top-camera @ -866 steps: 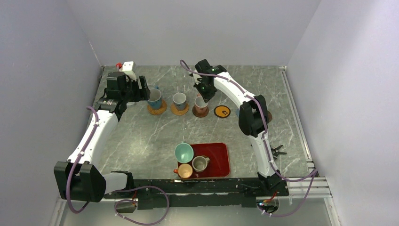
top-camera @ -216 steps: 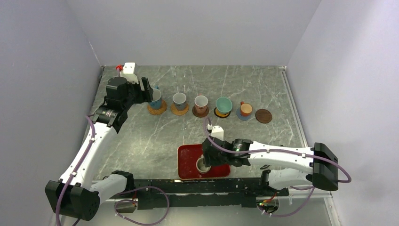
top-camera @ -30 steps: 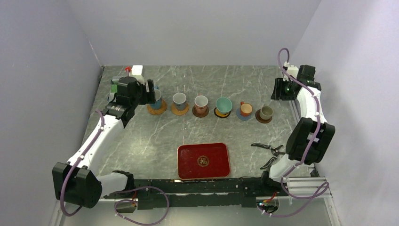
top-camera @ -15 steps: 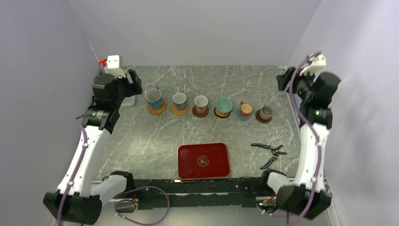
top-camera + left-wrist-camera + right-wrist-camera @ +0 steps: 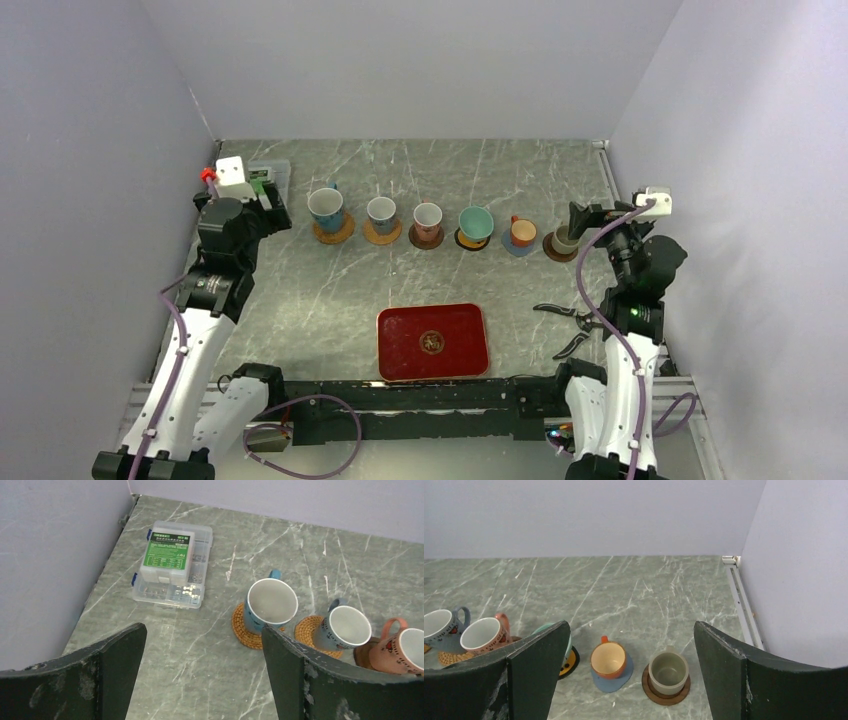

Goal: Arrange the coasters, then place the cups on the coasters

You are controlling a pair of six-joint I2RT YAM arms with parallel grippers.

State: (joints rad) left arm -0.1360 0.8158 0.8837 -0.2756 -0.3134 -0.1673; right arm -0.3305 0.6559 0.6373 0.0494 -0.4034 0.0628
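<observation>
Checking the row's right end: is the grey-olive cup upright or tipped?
Upright: the grey-olive cup stands mouth up, its base on the dark brown coaster.

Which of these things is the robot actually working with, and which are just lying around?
For the job: six cups, six coasters beneath them.
Lying about: red tray, pliers, clear parts box.
</observation>
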